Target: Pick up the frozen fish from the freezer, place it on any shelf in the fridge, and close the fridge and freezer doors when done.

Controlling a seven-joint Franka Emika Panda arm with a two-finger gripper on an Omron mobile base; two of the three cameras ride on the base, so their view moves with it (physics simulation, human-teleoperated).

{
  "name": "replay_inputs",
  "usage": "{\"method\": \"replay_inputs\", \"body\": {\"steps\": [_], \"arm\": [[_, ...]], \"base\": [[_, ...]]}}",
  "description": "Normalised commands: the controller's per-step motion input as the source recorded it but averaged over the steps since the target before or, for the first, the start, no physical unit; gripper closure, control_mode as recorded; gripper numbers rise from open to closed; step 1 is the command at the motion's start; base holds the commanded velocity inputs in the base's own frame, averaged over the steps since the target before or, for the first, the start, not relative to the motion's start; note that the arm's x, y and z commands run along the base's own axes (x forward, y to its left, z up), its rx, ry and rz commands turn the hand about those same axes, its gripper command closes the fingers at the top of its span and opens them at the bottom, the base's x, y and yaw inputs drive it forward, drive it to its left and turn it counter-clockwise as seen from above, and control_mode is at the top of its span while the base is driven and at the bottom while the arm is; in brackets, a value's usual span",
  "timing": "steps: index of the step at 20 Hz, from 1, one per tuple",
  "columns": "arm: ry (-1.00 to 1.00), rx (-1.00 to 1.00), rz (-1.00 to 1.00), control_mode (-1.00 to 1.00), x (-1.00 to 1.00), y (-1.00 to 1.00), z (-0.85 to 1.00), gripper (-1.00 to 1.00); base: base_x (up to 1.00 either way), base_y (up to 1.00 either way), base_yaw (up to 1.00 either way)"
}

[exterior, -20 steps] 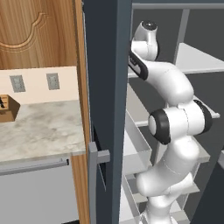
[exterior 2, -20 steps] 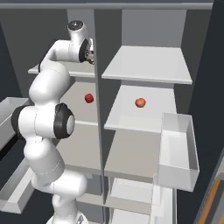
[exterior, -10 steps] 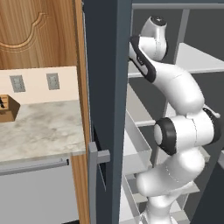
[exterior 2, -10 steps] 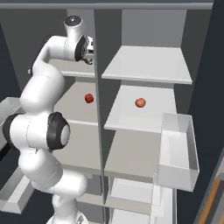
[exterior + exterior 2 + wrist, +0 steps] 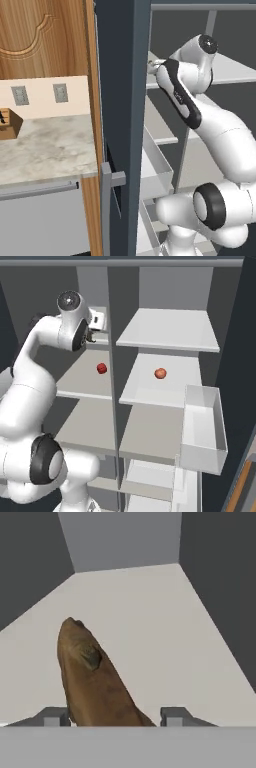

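The frozen fish (image 5: 92, 677), dark brown and tapering, lies on a pale freezer shelf (image 5: 165, 642), head pointing toward the back wall. My gripper (image 5: 115, 716) is open. One fingertip (image 5: 54, 716) stands left of the tail end and the other right of it, both a little apart from the fish. From the right base view, my hand (image 5: 98, 321) reaches into the upper level of the freezer (image 5: 80, 381), the narrower left half. The fridge (image 5: 165, 406) fills the wider right half, and its top shelf (image 5: 170, 328) is bare. Both doors stand open.
One small red fruit (image 5: 101, 368) sits on a lower freezer shelf, another (image 5: 160, 373) on the fridge's second shelf. A grey bin (image 5: 202, 426) hangs on the fridge door at right. The slate-blue freezer door (image 5: 120, 100) with its handle (image 5: 111, 180) stands beside a marble counter (image 5: 45, 145).
The arm has folded back and down and drawn the hand toward the front of the freezer's upper level. Nothing on the shelves has moved.
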Motion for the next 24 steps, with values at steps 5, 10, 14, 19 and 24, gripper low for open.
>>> {"method": "replay_inputs", "body": {"steps": [5,10,14,19,24], "arm": [[-0.06,0.02,0.00,-1.00,-1.00,-0.08,0.23,1.00],[0.11,-0.02,-0.01,-1.00,-1.00,-0.27,-0.02,1.00],[0.34,-0.14,-0.02,-1.00,-1.00,-0.56,-0.54,1.00],[0.20,-0.09,-0.03,-1.00,-1.00,-0.88,-0.60,1.00],[-0.10,0.00,-0.22,-1.00,-0.35,-1.00,0.26,1.00]], "base": [[0.00,0.00,0.00],[0.00,0.00,0.00],[0.00,0.00,0.00],[0.00,0.00,0.00],[0.00,0.00,0.00]]}}
